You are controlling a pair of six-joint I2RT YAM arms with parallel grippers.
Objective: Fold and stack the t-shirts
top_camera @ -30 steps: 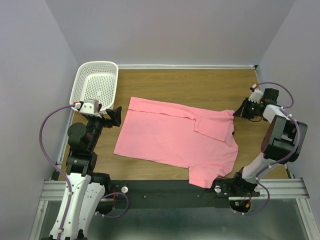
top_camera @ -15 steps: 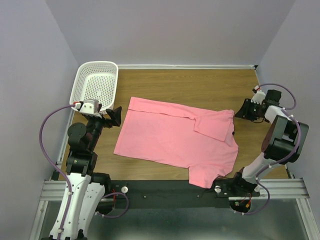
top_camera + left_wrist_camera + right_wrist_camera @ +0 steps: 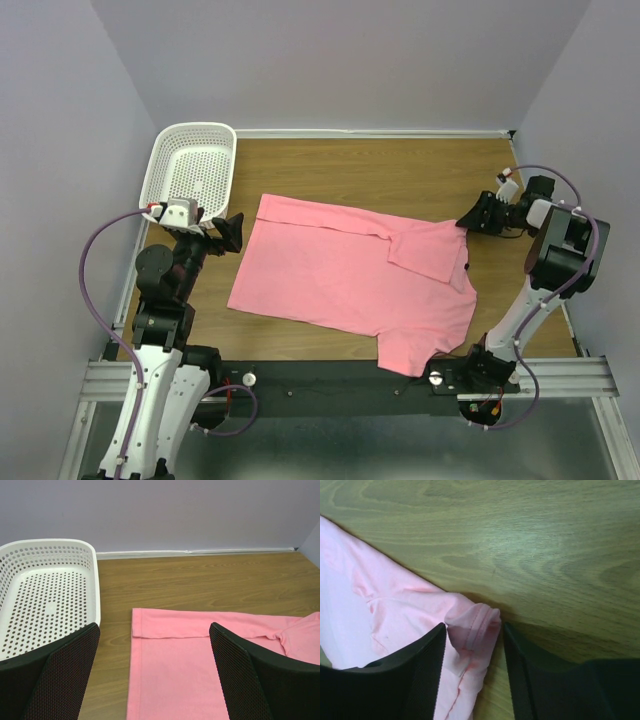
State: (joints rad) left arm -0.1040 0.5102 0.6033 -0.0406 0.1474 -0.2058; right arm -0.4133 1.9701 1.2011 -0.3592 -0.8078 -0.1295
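Around t-shirt (image 3: pixel 395 605) shoulder, right pincer (image 3: pixel 474 632).

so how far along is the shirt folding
Early. Done: the plain salmon-pink t-shirt lies spread on the wooden table, with one flap on its right side folded over the body. In hand: the right gripper straddles the shirt's bunched far right corner, jaws apart. The left gripper hovers open at the shirt's left edge, holding nothing. Left: the remaining folds, then stacking.

Plain salmon-pink t-shirt (image 3: pixel 340 280), spread flat on wooden table (image 3: pixel 400 170), 1 flap folded over at right end
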